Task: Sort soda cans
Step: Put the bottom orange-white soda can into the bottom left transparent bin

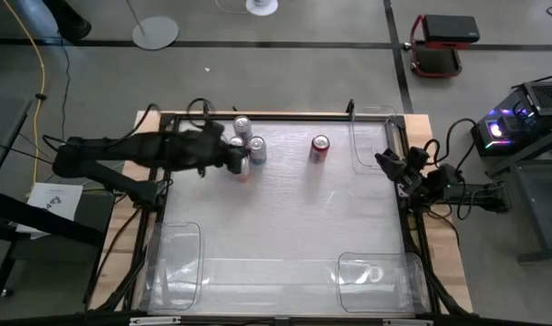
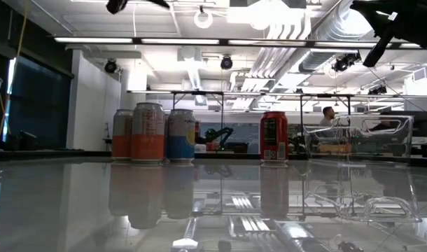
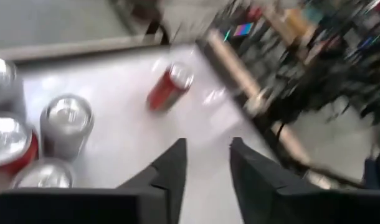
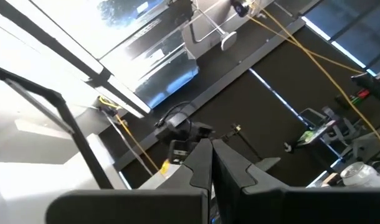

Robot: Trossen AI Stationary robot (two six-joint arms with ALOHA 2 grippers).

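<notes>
Several soda cans stand upright in a cluster [image 1: 247, 145] near the table's far edge, left of centre; some are silver-bodied and at least one is red. In the low view the cluster [image 2: 149, 133] shows orange and blue bands. One red can [image 1: 319, 148] stands alone to their right, seen too in the low view [image 2: 274, 136] and the left wrist view [image 3: 171, 87]. My left gripper [image 3: 207, 143] is open and hovers above the table beside the cluster [image 3: 65, 124], pointing toward the lone red can. My right gripper [image 4: 210, 144] is shut and waits at the table's right edge [image 1: 386, 163].
Clear plastic bins sit at the near left corner [image 1: 178, 263], the near right corner [image 1: 375, 272] and the far right corner [image 1: 374, 136]; the last also shows in the low view [image 2: 360, 136]. The glossy table top [image 1: 285, 208] lies between them.
</notes>
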